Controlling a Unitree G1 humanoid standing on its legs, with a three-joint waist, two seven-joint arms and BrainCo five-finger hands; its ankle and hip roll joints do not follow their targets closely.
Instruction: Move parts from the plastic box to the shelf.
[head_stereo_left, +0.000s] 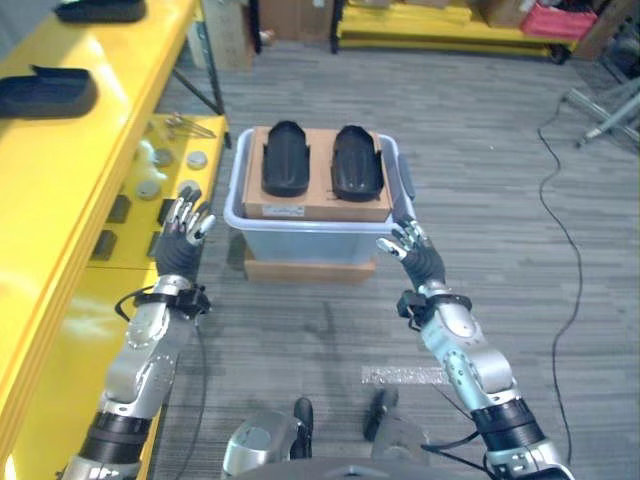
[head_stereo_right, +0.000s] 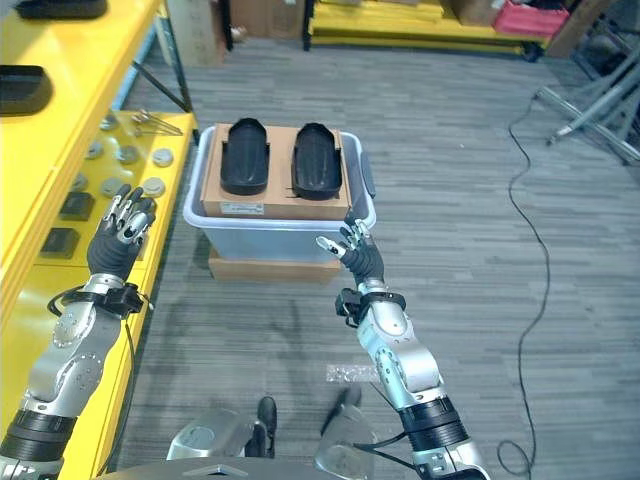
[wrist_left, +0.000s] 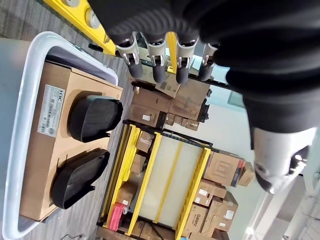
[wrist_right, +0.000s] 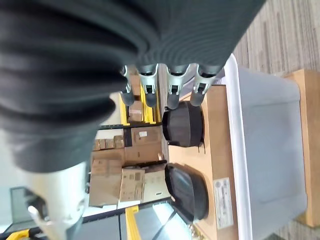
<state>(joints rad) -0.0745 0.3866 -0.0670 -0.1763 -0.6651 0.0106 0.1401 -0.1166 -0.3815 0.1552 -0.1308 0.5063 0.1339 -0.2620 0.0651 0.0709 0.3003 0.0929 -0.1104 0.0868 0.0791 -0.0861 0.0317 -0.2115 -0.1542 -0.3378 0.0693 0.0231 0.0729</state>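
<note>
While both hands hang empty short of it, the pale translucent plastic box (head_stereo_left: 312, 238) stands on the grey carpeted floor (head_stereo_left: 480, 150), raised on a flat brown cardboard slab (head_stereo_left: 310, 270). In its top lies a brown cardboard carton (head_stereo_left: 318, 200), and on that sit two glossy black moulded parts, the left part (head_stereo_left: 285, 158) and the right part (head_stereo_left: 357, 163), each a rounded shell shaped like a shoe sole, side by side. What lies under the carton is hidden.

Near the box's left corner, the left hand (head_stereo_left: 185, 228) has its silver fingers relaxed and spread. By the box's right front corner, the right hand (head_stereo_left: 410, 243) is likewise loosely spread.

Beside the left arm runs the glossy yellow metal shelf (head_stereo_left: 60, 200), with two more black parts on top, both cut off at the frame edge.
</note>
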